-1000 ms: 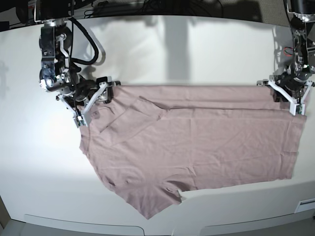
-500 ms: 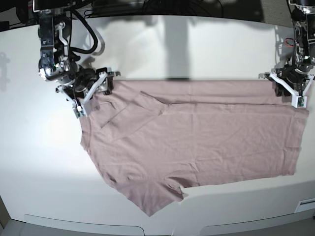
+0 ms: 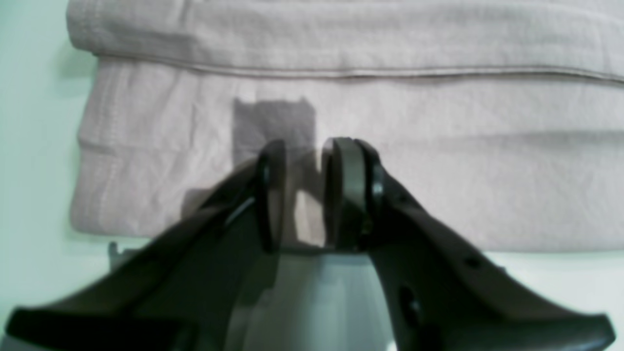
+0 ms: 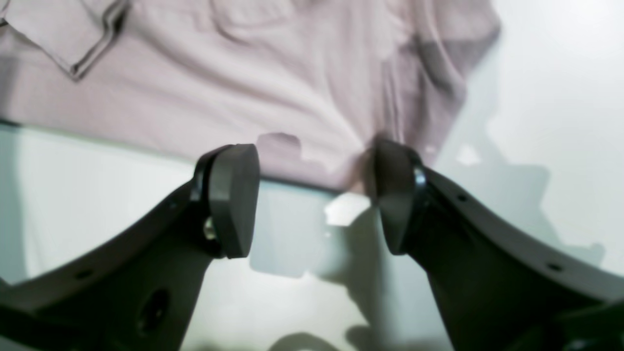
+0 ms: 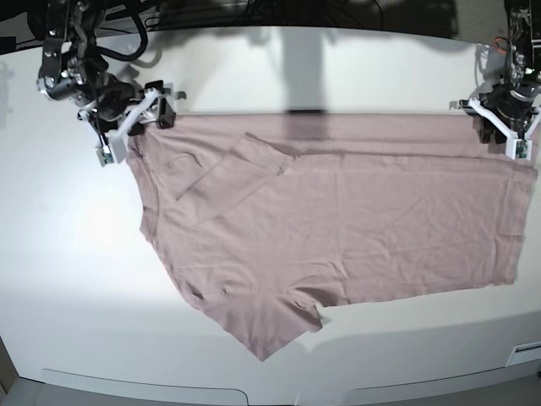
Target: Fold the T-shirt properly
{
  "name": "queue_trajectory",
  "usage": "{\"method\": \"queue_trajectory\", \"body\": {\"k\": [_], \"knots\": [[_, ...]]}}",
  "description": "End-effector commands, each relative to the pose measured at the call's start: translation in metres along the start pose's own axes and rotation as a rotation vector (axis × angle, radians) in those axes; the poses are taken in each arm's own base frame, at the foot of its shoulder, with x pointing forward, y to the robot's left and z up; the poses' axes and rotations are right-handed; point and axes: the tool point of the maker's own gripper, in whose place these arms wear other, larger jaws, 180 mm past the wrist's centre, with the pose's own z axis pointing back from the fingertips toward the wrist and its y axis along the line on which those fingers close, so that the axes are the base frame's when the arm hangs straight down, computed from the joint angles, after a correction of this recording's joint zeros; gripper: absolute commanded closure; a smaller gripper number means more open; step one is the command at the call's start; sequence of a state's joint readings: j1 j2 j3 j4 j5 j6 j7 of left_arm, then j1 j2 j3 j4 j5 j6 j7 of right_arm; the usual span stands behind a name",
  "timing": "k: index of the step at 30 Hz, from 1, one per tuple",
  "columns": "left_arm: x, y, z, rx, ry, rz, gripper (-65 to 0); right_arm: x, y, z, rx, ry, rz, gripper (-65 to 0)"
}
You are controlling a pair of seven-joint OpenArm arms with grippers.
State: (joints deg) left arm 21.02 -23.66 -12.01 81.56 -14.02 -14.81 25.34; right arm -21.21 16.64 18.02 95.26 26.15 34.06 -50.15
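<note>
Black fingers of the left claw (image 3: 302,195) stand close together with a thin gap, gripping nothing, over the hemmed corner of the T-shirt (image 3: 341,112). Spread wide, the right claw (image 4: 312,195) sits at the cloth's edge, one finger (image 4: 395,190) touching fabric. Mauve and partly folded, the T-shirt (image 5: 338,228) lies flat on the white tabletop (image 5: 76,271) between both claws.
</note>
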Motion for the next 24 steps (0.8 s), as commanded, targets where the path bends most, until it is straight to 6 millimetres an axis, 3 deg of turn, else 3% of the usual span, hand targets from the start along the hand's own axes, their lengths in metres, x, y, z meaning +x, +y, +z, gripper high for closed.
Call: {"method": "queue_trajectory", "body": {"k": [1,6,12,18,21,24], "knots": [[-0.081,0.001,0.013,0.014,0.326,-0.048,-16.0,-0.015,-0.009,0.005,-0.027,0.061,0.003,-37.7],[-0.080,0.003,0.013,0.030,0.317,-0.039,-16.0,-0.010,-0.007,0.011,-0.008,0.037,0.035,-37.7],[-0.073,0.003,0.011,0.033,0.302,-0.039,-16.0,0.042,0.010,0.033,-0.009,-0.116,0.127,-37.7],[-0.069,0.003,0.011,0.032,0.290,-0.042,-16.0,0.092,0.014,0.038,0.002,-0.242,0.135,-37.7],[-0.067,0.002,0.011,0.031,0.284,-0.043,-16.0,0.108,0.020,0.035,0.017,-0.269,0.157,-37.7],[-0.066,0.002,0.011,0.031,0.281,-0.044,-16.0,0.105,0.026,0.016,0.033,-0.223,0.182,-37.7]]}}
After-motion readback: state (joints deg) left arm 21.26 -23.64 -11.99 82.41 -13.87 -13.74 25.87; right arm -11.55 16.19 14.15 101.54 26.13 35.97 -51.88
